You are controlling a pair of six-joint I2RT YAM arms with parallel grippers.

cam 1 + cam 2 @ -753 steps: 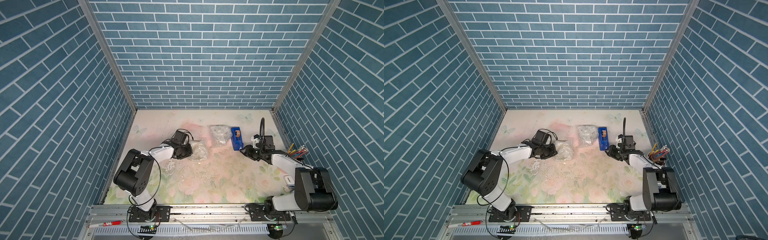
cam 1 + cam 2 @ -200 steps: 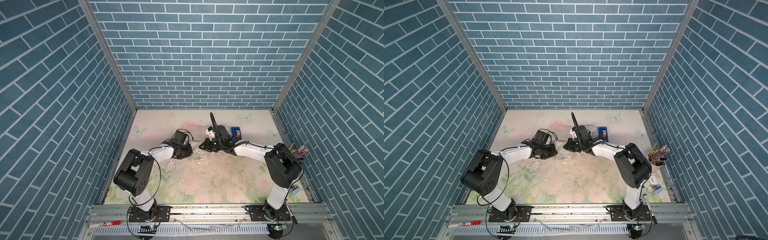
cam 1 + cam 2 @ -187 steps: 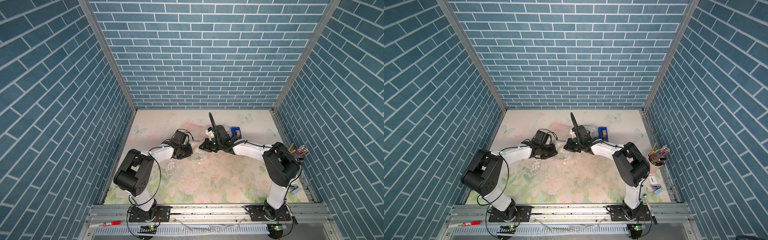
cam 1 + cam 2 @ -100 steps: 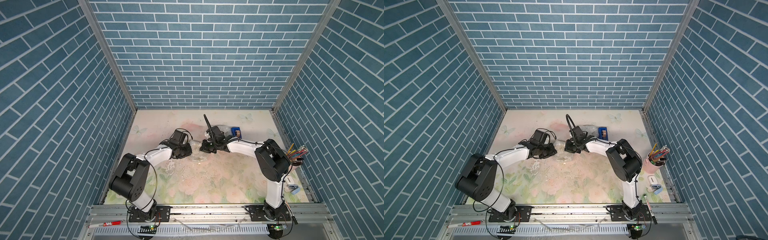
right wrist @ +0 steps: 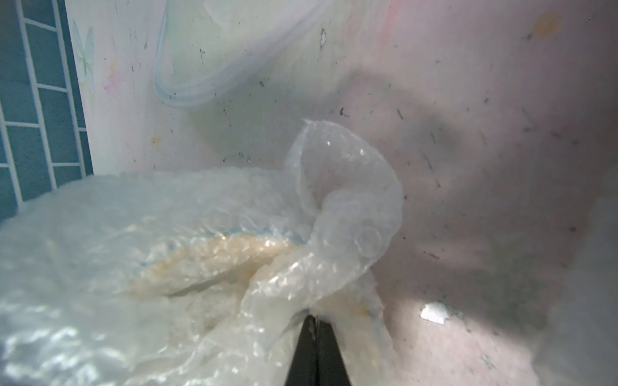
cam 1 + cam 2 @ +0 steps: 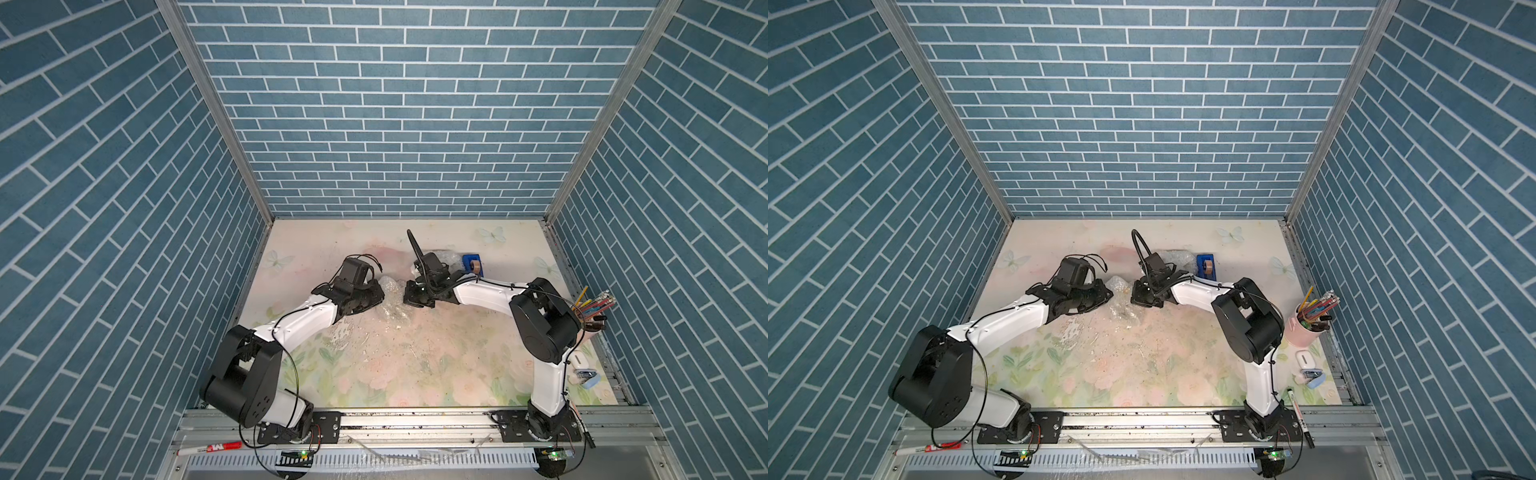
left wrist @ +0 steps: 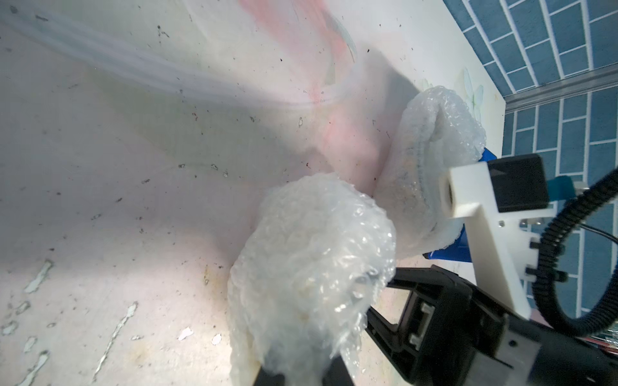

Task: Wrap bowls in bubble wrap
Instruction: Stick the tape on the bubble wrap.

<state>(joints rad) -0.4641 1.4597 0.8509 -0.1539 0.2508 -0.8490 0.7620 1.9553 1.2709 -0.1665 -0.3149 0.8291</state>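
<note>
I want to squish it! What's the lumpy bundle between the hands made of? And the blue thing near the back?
Bundle: looks like soft, clear plastic bubble wrap with a glossy finish; its tiny bubbles and crinkles catch the light. Blue thing: probably smooth, hard plastic, holding a brown roll; too small to be sure.

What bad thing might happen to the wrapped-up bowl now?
The right gripper pinches just a thin flap of the bubble wrap, so pulling might slip it free or peel the bundle open, baring the bowl. The other wrapped bundle sits close behind that arm, which might bump it.
</note>
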